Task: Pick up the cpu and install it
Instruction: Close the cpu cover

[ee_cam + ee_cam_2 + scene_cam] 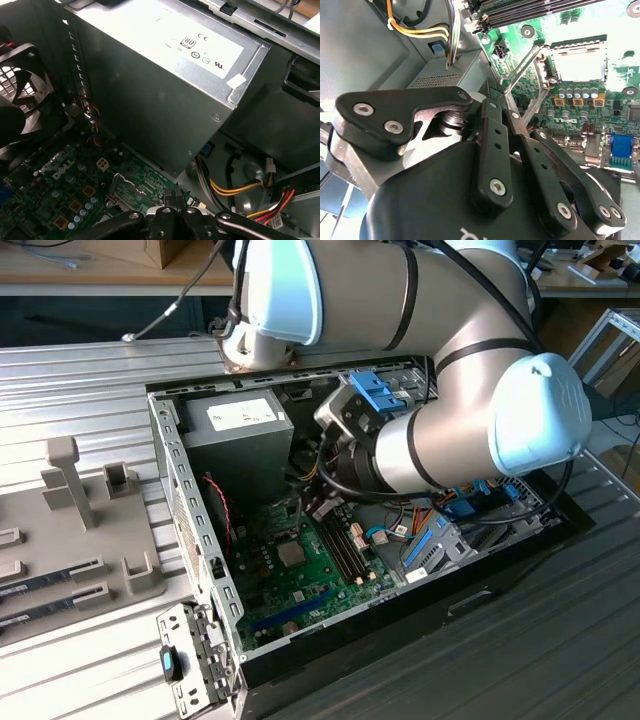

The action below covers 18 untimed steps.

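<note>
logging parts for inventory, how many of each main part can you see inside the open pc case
power supply: 1
motherboard: 1
case fan: 1
cpu socket: 1
total: 4

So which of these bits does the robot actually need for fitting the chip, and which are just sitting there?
For the job:
gripper
processor socket
raised lever beside it
motherboard

Just there:
power supply
fan
memory slots
yellow cables
grey tray outside the case
</note>
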{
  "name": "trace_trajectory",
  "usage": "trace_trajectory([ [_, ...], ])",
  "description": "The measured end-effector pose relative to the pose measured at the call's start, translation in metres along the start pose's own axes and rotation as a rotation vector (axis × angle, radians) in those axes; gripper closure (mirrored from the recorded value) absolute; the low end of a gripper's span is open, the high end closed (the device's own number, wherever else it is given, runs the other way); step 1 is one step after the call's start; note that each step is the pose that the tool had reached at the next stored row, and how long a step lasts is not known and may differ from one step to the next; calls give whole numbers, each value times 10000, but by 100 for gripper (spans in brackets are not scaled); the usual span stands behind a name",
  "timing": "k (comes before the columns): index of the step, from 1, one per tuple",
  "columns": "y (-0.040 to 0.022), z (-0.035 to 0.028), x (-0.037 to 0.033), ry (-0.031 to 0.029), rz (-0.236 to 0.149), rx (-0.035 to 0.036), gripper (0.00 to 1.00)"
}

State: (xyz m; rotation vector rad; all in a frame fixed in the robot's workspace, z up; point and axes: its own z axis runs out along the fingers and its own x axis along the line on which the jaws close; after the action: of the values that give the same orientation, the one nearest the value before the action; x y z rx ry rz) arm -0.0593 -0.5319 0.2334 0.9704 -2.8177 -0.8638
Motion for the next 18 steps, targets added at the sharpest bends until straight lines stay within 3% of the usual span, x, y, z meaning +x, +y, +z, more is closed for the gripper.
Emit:
trace_trajectory([
  [10, -73, -55, 65, -95, -35, -136, 89],
  [18, -104, -79, 93, -112, -42, -162, 89],
])
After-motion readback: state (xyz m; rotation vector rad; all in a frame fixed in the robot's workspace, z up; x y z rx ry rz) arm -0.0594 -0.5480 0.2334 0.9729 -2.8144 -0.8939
